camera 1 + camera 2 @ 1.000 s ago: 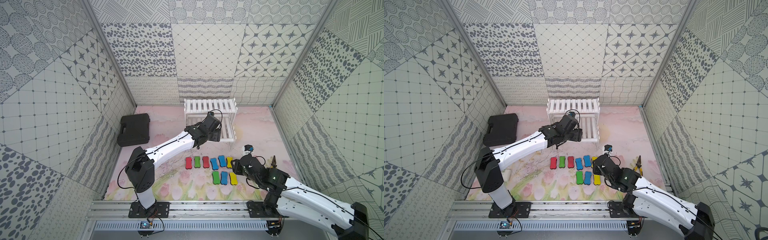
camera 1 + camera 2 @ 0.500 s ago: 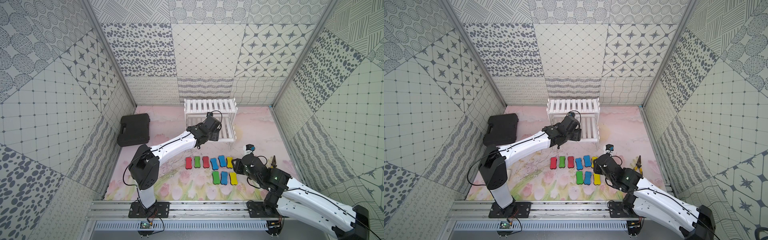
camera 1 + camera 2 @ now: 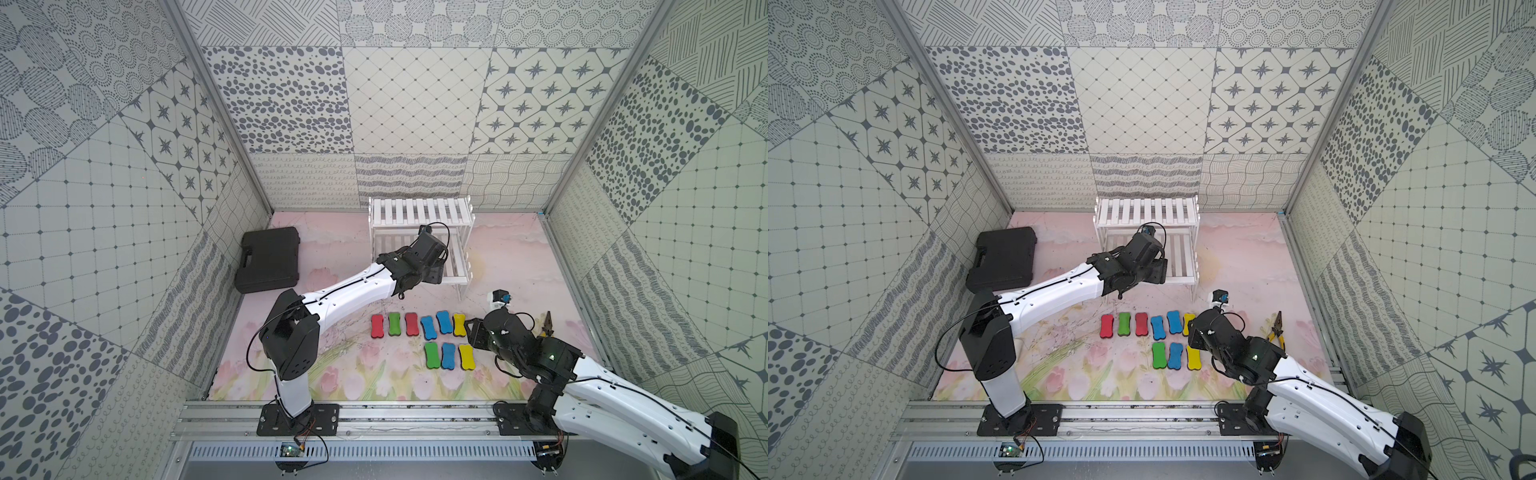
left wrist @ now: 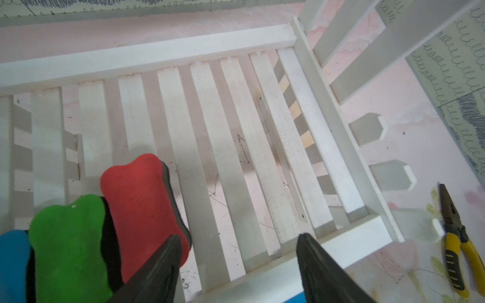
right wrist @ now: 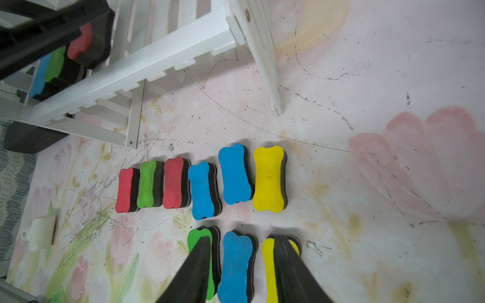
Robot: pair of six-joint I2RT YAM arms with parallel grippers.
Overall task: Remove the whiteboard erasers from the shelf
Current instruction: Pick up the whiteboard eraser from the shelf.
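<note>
The white shelf (image 3: 419,212) (image 3: 1144,212) stands at the back. On its lower tier (image 4: 147,55) a red eraser (image 4: 141,210), a green one (image 4: 68,246) and a blue one (image 4: 13,262) lie side by side, also seen through the frame (image 5: 168,52) as red (image 5: 80,42) and green (image 5: 55,64). My left gripper (image 4: 237,238) (image 3: 434,272) hangs open over that tier; one finger overlaps the red eraser's edge and only bare slats lie between the jaws. Several erasers lie in two rows on the mat (image 3: 428,328). My right gripper (image 5: 242,241) (image 3: 471,334) hovers open above the near row's blue eraser (image 5: 236,262).
A black plastic case (image 3: 270,259) (image 3: 1005,257) lies at the left wall. Yellow-handled pliers (image 3: 549,328) (image 4: 454,251) lie right of the shelf, near the right arm. The shelf's thin front leg (image 5: 270,78) stands just behind the eraser rows.
My left arm has reached slightly farther right over the lower tier, and its jaws have narrowed a little. The right arm and the erasers on the mat have not moved.
</note>
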